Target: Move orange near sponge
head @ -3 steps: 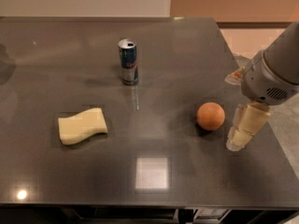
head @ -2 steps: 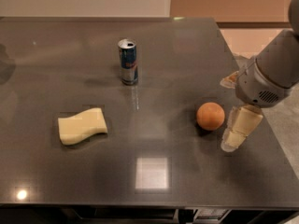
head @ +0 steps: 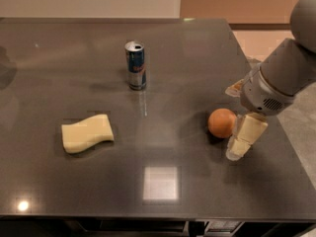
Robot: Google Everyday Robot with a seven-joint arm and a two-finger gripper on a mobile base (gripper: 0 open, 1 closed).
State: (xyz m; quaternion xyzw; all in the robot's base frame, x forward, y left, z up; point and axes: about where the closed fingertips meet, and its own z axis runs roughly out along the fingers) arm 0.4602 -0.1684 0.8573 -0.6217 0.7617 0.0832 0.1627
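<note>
The orange (head: 221, 123) sits right of centre on the dark bench (head: 187, 48). The hand (head: 242, 139) is low and just beside it on its right; the hand is wide open. The sponge (head: 87, 133) lies well apart at the left of the frame. The step in hand looks like securing the orange. It rolls easily, so the hand should settle squarely about its middle before travelling leftward, passing below the drink can (head: 136, 65). The can's blue-and-silver label carries lettering too blurred to read.
</note>
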